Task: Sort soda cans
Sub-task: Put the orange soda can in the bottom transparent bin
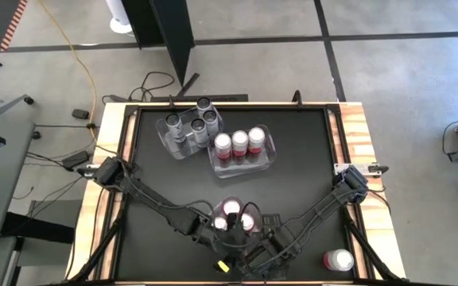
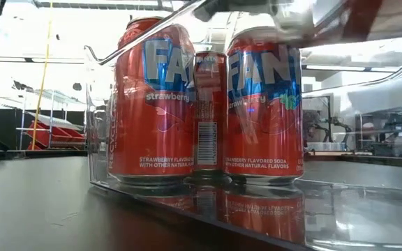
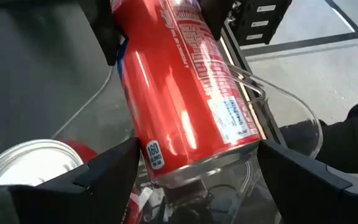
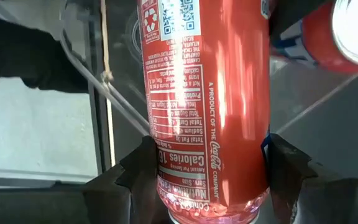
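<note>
Far bins (image 1: 267, 159) hold seven cans; right gripper (image 4: 207, 186) jaws clamp a strawberry can (image 4: 207, 93), left gripper (image 3: 197, 180) jaws apart; one can (image 1: 339, 260) waits near right.

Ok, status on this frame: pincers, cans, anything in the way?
Right pincer shut on red soda can, above near clear bin. Left pincer open, straddling same can. Red cans already in that bin, close beneath.

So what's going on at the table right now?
Both arms meet at the table's near edge around one red can. The right claw grips it. The left claw stands open around it, so this looks like a hand-over. Next to them, a clear bin holds three red cans. Farther back are three more red cans and four grey cans, binned separately. A loose can stands near the right corner.
</note>
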Controlling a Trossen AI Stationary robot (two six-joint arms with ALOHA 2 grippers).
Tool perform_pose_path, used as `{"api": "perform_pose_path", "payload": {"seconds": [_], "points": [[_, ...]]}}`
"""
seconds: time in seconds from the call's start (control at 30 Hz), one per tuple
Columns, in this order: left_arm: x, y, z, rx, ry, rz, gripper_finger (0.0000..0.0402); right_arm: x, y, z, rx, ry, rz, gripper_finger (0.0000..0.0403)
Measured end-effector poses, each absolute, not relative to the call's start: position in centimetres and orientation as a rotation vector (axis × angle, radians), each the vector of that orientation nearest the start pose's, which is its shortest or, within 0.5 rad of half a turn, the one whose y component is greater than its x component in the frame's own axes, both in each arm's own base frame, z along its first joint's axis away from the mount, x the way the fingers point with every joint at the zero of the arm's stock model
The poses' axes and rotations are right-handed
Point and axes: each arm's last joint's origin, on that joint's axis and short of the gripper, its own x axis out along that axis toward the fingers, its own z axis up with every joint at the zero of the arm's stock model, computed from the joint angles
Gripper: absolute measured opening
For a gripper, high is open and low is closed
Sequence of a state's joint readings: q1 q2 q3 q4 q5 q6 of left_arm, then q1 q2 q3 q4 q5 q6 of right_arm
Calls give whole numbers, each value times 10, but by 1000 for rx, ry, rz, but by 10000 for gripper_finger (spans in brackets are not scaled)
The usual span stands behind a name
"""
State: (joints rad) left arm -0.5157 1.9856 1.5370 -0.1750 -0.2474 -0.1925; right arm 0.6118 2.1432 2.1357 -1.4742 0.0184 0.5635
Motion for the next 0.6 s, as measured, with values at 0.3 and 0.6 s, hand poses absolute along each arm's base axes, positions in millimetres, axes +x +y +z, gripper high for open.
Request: {"api": "perform_pose_path", "payload": {"seconds": [0.3,0.6], "points": [[400,-213,233,40,611,-204,321,340,243,287,-13,1472,56,219],[398,-217,231,48,571,-207,321,335,250,288,-48,1453,52,217]]}}
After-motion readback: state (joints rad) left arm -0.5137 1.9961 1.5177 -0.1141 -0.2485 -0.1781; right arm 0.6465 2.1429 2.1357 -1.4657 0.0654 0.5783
